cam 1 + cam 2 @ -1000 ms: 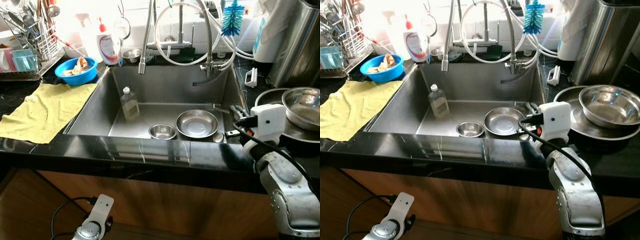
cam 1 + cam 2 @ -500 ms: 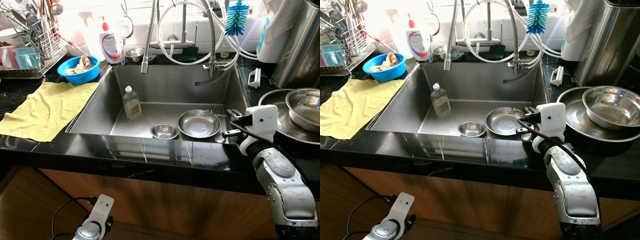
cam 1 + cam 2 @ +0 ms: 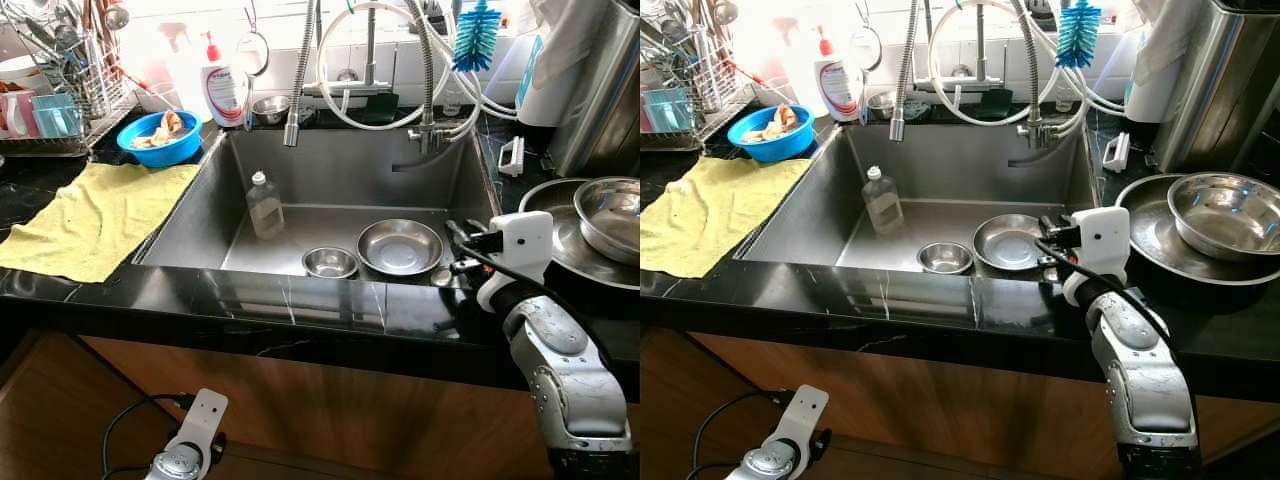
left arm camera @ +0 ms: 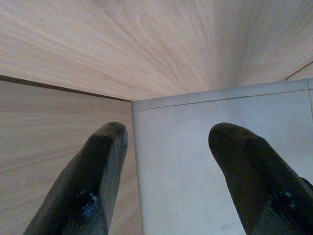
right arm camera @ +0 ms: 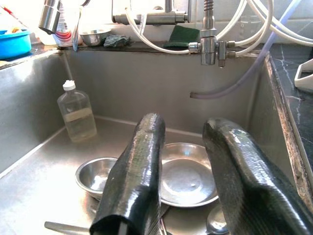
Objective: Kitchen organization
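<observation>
right now the right gripper (image 3: pixel 455 247) hovers at the sink's (image 3: pixel 190 215) near right edge, fingers parted and empty. just ahead and below it lies the steel plate (image 3: pixel 399 247), the small bowl (image 3: pixel 329 262) beside that. reaching stage, it seems: next, descend and pinch the plate's rim. the left gripper (image 4: pixel 166 171) hangs idle, spread.

text: none can be read | soap bottle (image 3: pixel 222 82) on the counter: red and white label, print too small and washed out by glare | clear bottle (image 5: pixel 78 117) in the sink (image 3: pixel 340 175): pale band, no lettering made out | steel bowls, cloth, rack: no marks seen
</observation>
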`<state>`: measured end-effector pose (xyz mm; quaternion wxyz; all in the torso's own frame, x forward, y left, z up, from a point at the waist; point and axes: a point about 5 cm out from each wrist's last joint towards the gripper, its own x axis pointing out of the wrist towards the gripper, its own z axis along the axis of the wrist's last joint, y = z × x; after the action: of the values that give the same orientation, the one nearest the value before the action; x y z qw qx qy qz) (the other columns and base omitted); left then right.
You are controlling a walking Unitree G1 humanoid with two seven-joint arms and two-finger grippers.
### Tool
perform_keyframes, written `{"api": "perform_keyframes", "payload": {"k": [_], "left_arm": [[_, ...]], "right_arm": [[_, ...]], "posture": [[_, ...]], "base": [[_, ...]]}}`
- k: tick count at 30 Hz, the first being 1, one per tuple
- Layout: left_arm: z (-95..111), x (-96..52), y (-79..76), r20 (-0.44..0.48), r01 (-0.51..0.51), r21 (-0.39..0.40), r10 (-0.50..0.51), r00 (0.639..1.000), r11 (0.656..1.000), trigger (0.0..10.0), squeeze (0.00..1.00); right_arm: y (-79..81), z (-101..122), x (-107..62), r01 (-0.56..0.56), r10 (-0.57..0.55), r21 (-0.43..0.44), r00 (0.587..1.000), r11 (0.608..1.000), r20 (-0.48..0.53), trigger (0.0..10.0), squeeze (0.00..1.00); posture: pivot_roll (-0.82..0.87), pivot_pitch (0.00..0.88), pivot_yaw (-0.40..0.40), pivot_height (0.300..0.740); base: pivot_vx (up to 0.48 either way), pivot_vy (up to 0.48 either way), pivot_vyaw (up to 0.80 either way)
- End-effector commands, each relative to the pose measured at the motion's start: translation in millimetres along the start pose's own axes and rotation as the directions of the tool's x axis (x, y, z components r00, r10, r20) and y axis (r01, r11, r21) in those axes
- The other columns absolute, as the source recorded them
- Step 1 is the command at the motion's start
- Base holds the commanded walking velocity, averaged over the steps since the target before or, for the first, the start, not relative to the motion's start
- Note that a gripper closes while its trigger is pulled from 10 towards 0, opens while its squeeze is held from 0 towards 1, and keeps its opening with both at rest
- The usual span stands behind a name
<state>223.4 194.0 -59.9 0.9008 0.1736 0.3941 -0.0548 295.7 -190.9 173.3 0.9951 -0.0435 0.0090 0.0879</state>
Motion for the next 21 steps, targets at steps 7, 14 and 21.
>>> {"api": "perform_keyframes", "payload": {"k": [7, 14, 21], "left_arm": [[-7.4, -1.4, 5.5, -0.033, -0.017, -0.002, 0.017, 0.999, 1.000, 10.0, 0.00], [-7.0, -1.3, 6.5, -0.033, -0.018, 0.004, 0.018, 0.999, 1.000, 10.0, 0.00], [-6.6, -1.1, 6.0, -0.033, -0.017, 0.007, 0.017, 0.999, 1.000, 10.0, 0.00]], "right_arm": [[-4.5, 10.0, 0.4, 0.103, -0.100, -0.046, 0.993, 0.994, 0.059, 10.0, 0.00], [-35.4, 32.7, -8.9, 0.369, -0.361, -0.016, 0.916, 0.929, 0.173, 10.0, 0.00], [-63.2, 55.2, -30.0, 0.564, -0.554, 0.048, 0.787, 0.824, 0.270, 10.0, 0.00]], "posture": [[-0.17, 0.000, 0.093, 0.740], [-0.17, 0.000, 0.098, 0.740], [-0.18, 0.000, 0.099, 0.740]], "base": [[0.000, 0.000, 0.00], [0.000, 0.000, 0.00], [0.000, 0.000, 0.00]]}}
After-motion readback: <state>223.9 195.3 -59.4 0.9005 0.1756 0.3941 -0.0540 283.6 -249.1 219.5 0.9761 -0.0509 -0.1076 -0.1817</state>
